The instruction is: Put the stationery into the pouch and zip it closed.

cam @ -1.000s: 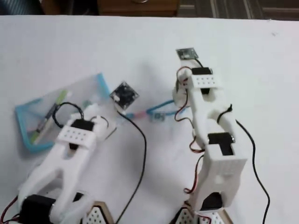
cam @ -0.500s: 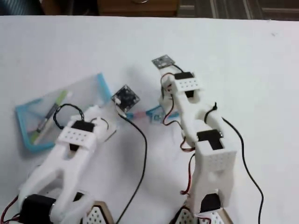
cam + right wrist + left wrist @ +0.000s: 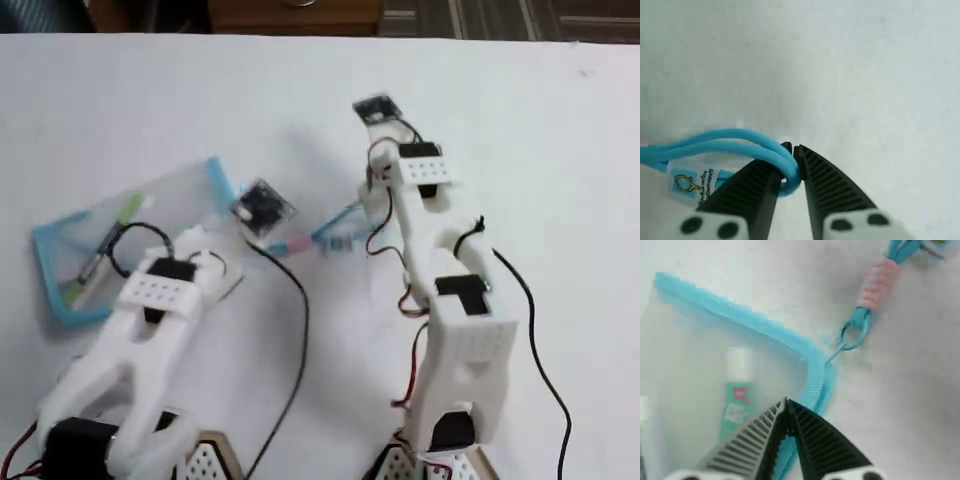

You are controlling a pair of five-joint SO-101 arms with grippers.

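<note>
The clear pouch [image 3: 120,235] with blue trim lies at the left, with a green pen [image 3: 100,255] and other stationery inside. My left gripper [image 3: 787,402] is shut on the pouch's blue zip edge [image 3: 817,377] near its corner, where the zip pull ring [image 3: 855,332] sits. From the ring a pink bead [image 3: 877,285] and a blue cord [image 3: 335,228] run to the right. My right gripper [image 3: 791,149] is shut on the cord loop [image 3: 735,140], beside its small printed tag [image 3: 690,182]. A green-labelled item [image 3: 737,400] shows through the pouch wall.
A black cable [image 3: 295,330] trails from the left arm's camera [image 3: 262,210] toward the front edge between the two arms. The white table [image 3: 520,120] stretches open to the right and back.
The right arm swung left toward the pouch with the cord, then came back right and slightly farther away. The left arm and pouch have hardly shifted.
</note>
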